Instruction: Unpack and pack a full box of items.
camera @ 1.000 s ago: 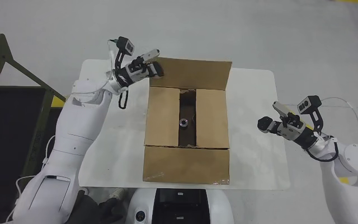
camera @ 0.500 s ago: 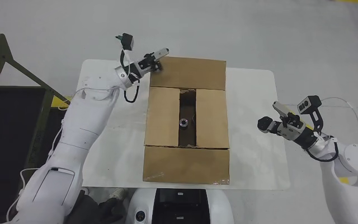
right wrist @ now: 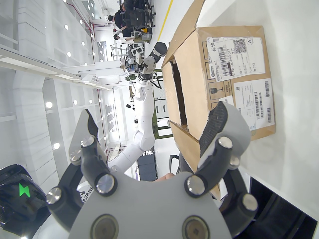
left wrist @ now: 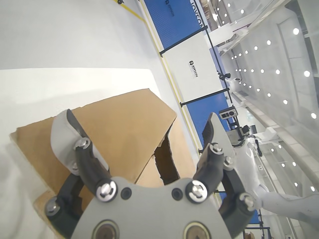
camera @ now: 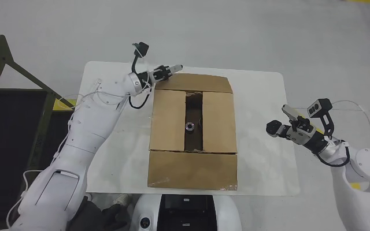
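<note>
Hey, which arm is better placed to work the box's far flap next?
Left. The left gripper, open, sits at the edge of the far flap; the right gripper hangs open well to the side of the box, touching nothing.

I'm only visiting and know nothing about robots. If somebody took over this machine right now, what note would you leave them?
Left tool: open, at the far flap of the cardboard box, clamping nothing.
Right tool: open and empty, over the table to the box's right, apart from it.
Box: mid-table. Its two inner flaps are folded in, and the gap between them shows a round item inside.
Done: nothing is out yet.
Left: open the flaps, unpack, repack.
</note>
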`<act>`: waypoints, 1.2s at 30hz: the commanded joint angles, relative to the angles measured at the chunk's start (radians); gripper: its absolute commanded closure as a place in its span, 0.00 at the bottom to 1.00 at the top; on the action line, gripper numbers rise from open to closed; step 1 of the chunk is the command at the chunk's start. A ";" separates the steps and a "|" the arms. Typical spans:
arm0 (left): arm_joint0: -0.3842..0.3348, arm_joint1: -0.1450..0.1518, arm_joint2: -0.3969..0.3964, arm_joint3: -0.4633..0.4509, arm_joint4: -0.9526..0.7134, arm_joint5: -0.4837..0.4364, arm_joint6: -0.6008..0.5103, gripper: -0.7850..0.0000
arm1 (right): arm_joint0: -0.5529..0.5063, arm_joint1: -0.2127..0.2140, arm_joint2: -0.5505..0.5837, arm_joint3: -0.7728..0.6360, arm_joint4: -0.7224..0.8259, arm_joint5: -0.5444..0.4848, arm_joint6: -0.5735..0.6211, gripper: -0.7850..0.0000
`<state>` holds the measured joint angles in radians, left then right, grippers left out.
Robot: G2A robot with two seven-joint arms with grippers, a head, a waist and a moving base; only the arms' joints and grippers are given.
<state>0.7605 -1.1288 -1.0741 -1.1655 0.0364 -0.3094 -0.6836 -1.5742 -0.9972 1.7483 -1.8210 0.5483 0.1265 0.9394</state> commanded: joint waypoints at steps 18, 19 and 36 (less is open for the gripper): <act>-0.021 0.005 -0.032 0.025 0.012 0.025 -0.074 0.00 | 0.000 0.000 0.000 0.000 0.000 0.000 0.000 0.00; -0.020 0.005 -0.040 0.027 -0.015 0.022 -0.071 0.00 | 0.000 0.000 0.000 0.000 0.000 0.000 0.000 0.00; 0.041 0.053 -0.290 -0.108 -0.346 -0.037 -0.283 0.00 | 0.000 0.000 0.000 0.000 0.000 0.000 0.000 0.00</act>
<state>0.7931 -1.0791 -1.3498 -1.2659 -0.2939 -0.3486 -0.9502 -1.5742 -0.9972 1.7483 -1.8210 0.5483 0.1265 0.9394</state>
